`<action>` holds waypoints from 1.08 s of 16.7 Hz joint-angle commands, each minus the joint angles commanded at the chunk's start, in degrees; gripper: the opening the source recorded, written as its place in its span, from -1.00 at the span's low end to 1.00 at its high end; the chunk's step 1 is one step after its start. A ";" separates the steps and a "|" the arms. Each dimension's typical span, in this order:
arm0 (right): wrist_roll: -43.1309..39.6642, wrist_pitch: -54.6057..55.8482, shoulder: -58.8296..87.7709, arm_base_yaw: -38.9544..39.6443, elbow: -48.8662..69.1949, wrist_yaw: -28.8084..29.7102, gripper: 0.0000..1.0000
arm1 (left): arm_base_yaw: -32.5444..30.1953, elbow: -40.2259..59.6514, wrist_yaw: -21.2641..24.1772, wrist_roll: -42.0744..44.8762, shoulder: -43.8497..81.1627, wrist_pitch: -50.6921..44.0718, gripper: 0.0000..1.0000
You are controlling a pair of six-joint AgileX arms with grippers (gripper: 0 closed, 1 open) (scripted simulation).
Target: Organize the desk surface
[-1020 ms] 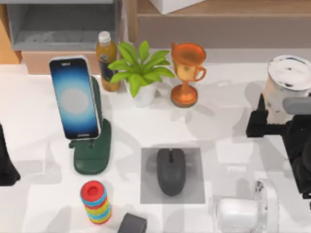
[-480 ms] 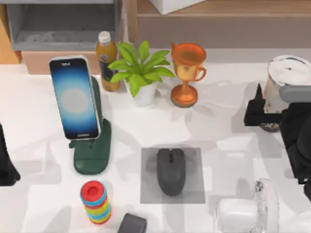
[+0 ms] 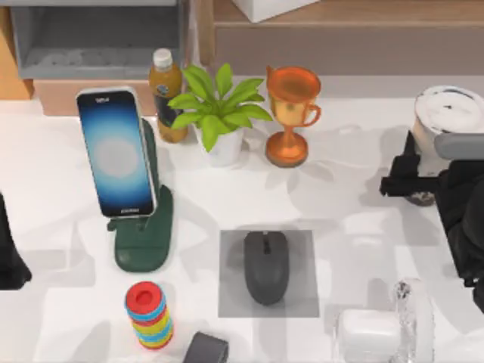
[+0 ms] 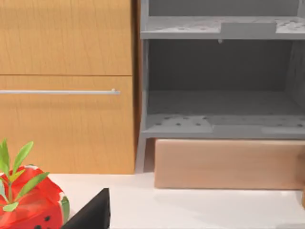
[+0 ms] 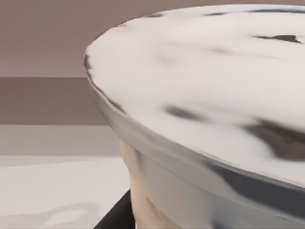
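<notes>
The desk surface point(image 3: 340, 151) is a broad white tabletop with many items on it. At its right edge stands a white lidded cup point(image 3: 452, 113) with a beige body. My right gripper point(image 3: 414, 181) is shut on the cup's lower part, and the cup's dark base shows just below the black fingers point(image 3: 395, 185). In the right wrist view the cup's lid point(image 5: 214, 95) is very close, with one black finger point(image 5: 114, 217) beside its wall. My left arm point(image 3: 9, 257) is parked at the table's left edge.
A phone point(image 3: 116, 153) leans on a green stand point(image 3: 144, 242). A bottle point(image 3: 166, 91), plant point(image 3: 219, 113) and trophy point(image 3: 290, 113) line the back. A mouse point(image 3: 266, 266) lies on a grey mat point(image 3: 302, 302). A ring stack point(image 3: 149, 314) and white appliance point(image 3: 378, 329) sit near the front.
My right gripper closed in on the cup and rose slightly. The cup's beige body is now mostly hidden and its dark base shows. The left arm has not moved.
</notes>
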 joint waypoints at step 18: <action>0.09 -2.68 -2.91 0.04 -0.18 -0.03 -1.00 | 0.00 0.00 0.00 0.00 0.00 0.00 1.00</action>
